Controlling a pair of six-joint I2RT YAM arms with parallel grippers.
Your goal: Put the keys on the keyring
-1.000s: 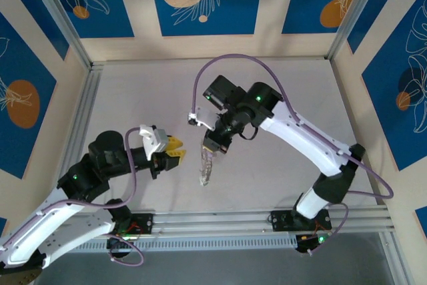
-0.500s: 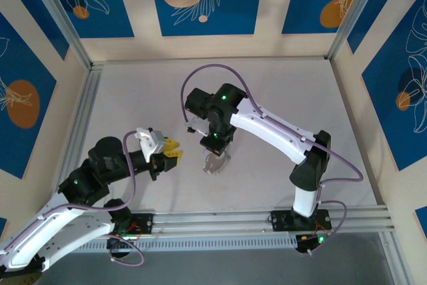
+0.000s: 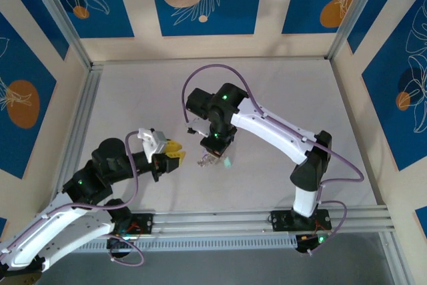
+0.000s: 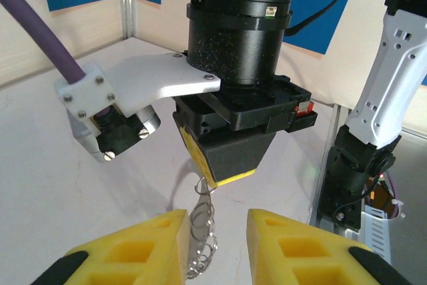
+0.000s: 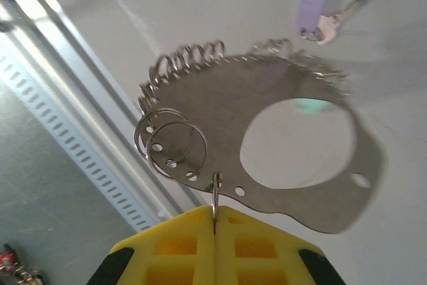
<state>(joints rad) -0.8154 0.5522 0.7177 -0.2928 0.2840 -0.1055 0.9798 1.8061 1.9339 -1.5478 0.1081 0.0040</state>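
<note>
- Holds nothing in the left hand (image 3: 175, 153); fingers (image 4: 157, 248) parted by a moderate gap and aimed rightward.
- Hangs the keyring (image 5: 220, 98), a flat metal plate edged with small rings, from the fully closed right hand (image 5: 215, 218), pinched by one ring; long axis near vertical, edge-on toward the left hand.
- Sits just right of the left hand, near yet apart: framed between those fingers in the left wrist view, ahead of the tips.
- Leaves a key (image 5: 337, 19) with a lilac tag flat on the bench (image 3: 280, 85), beyond the keyring, untouched.
- Probably needs the free left hand to take hold of the keyring's plate.
</note>
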